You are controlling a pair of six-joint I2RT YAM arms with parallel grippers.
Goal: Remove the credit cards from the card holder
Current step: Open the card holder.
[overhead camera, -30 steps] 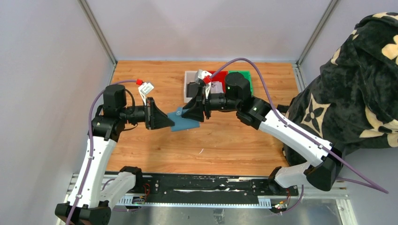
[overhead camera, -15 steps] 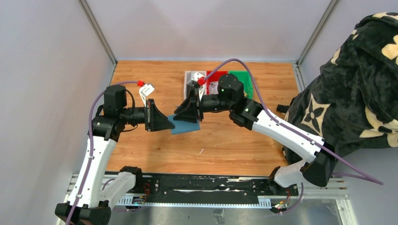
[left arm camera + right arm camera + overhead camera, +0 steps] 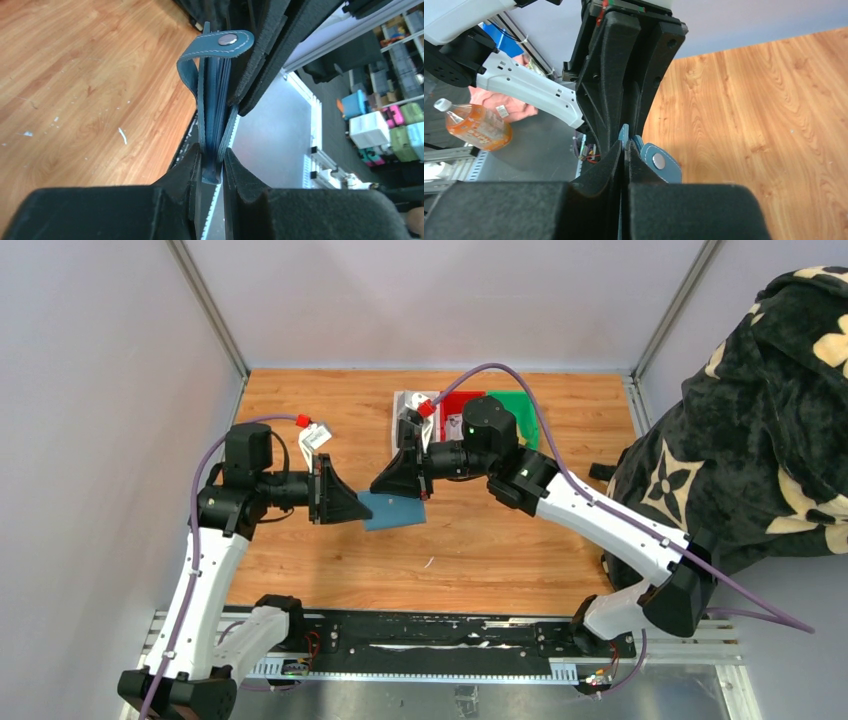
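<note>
Pinching card holder (image 3: 214, 100) at one edge with left gripper (image 3: 212, 160); clamping its opposite edge with right gripper (image 3: 624, 150), jaws pressed together; holding it above table (image 3: 500, 540) between both arms.

**Pads pinched on a teal edge**

My right gripper (image 3: 623, 150) fills the bottom of the view. Its two black foam pads are pressed almost flat together, with only a thin teal sliver of the card holder (image 3: 649, 152) showing between them. The holder's closing tab, with its round metal snap, curls out just right of my pads. Straight across from me the left gripper (image 3: 629, 131) reaches in from the top, its dark fingers narrowing onto the same holder from the far side. Its white arm (image 3: 529, 92) slants away to the left. The wooden table (image 3: 774, 115) spreads out on the right. An orange-filled bottle (image 3: 471, 127) shows at the far left, beyond the table's edge.
</note>
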